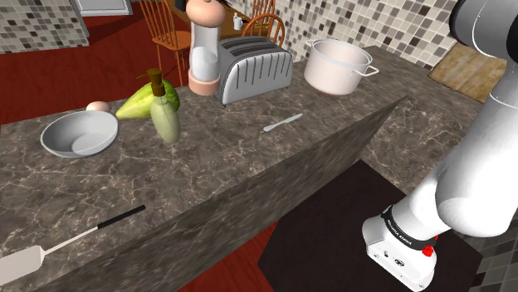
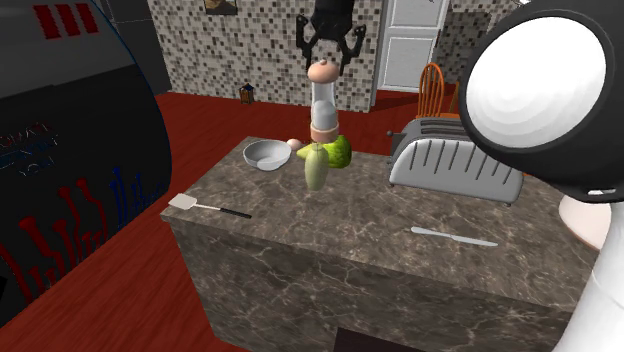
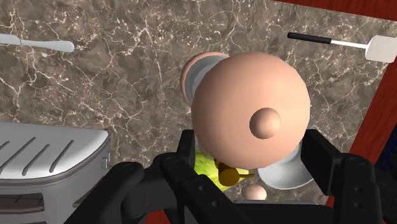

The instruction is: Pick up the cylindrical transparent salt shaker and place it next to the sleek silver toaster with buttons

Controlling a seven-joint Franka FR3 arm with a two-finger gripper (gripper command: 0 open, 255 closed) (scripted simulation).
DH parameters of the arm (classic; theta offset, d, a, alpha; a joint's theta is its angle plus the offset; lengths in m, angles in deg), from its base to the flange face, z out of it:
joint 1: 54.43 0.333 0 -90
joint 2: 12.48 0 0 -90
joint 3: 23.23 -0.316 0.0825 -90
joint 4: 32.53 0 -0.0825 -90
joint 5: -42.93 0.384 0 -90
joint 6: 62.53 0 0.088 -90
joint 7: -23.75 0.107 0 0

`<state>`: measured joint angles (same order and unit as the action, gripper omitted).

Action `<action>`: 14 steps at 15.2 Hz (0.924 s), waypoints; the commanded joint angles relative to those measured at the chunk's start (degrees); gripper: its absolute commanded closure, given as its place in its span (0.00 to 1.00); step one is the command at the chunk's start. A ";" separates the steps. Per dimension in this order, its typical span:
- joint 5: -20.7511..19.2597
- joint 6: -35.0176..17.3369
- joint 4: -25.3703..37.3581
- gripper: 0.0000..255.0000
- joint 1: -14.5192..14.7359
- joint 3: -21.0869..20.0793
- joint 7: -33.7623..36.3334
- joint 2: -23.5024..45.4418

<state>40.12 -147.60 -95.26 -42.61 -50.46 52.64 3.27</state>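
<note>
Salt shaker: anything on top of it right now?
Nothing rests on the salt shaker. The open gripper hangs above its peach cap, fingers apart, not touching. In the wrist view the cap hides the shaker's body and part of the bowl.

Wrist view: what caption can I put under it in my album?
Open black gripper right above the pink-capped salt shaker, with the silver toaster close by on the marbled counter.
</note>
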 commanded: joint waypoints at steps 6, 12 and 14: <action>2.25 0.80 -0.27 1.00 -6.80 2.85 -9.12 -0.59; 2.68 3.16 4.20 1.00 -11.43 5.17 -16.22 2.21; 2.52 4.41 6.91 1.00 -12.70 5.88 -18.41 3.95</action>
<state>42.37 -143.20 -88.37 -54.22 -44.99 35.74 7.09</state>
